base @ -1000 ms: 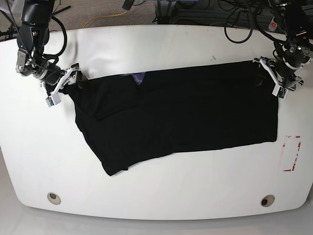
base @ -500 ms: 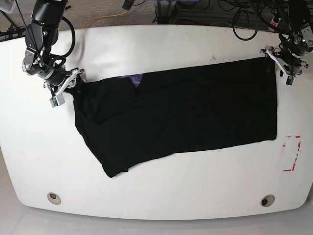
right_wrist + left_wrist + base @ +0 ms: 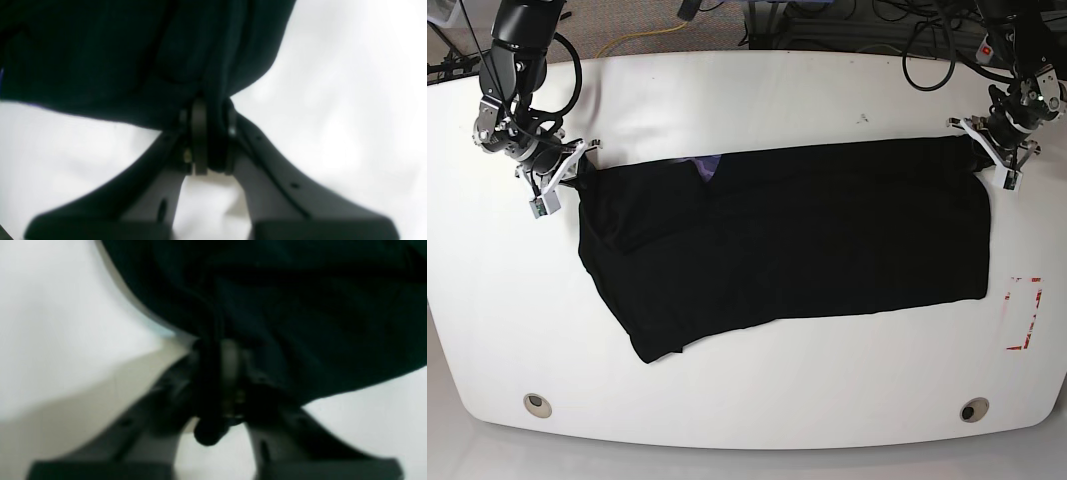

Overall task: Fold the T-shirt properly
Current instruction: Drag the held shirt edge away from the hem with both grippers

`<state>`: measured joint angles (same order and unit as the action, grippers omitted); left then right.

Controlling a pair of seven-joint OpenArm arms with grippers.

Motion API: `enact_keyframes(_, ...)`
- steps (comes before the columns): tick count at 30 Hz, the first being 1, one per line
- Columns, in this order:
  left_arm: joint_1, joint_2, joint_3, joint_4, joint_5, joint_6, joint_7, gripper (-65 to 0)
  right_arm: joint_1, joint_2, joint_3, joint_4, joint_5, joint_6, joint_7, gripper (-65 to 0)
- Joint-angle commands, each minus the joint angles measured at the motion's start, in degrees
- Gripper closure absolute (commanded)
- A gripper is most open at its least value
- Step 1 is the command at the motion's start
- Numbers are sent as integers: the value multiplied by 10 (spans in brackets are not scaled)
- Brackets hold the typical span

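The white table [image 3: 757, 95] carries the black T-shirt [image 3: 787, 240], spread flat between the two claws. The right gripper [image 3: 567, 178] reaches in low, clamped on the collar-end corner. The left gripper [image 3: 989, 152], angled down, pinches the cloth's far hem corner.

Both wrist views are showing heavy blur. In the left wrist view the T-shirt [image 3: 283, 306] is running off the top and right edges, its folds smearing into darkness and sitting between the left end effector [image 3: 220, 373] tips. In the right wrist view the cloth is sitting between the right end effector [image 3: 210, 133] tips too. From the base view, the purple patch [image 3: 710, 163] is staying too small to identify.
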<state>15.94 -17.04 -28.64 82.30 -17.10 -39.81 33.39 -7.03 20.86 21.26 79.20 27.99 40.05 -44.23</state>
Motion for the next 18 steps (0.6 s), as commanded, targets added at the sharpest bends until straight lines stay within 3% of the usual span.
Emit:
enact_keyframes(1, 11, -4, 16, -1, 16, -2, 31, -46, -24, 9, 2, 51, -9, -1, -9, 0)
enact_keyframes(6, 34, -8, 16, 45, 16, -2, 32, -47, -77, 8, 34, 131, -9, -1, -30, 0)
enact_keyframes(12, 58, -43, 16, 82, 16, -2, 34, -47, -131, -26, 111, 203, -10, -1, -98, 0)
enact_keyframes(18, 73, -60, 13, 97, 16, -2, 60, -47, -200, -27, 121, 263, -8, -1, -113, 0)
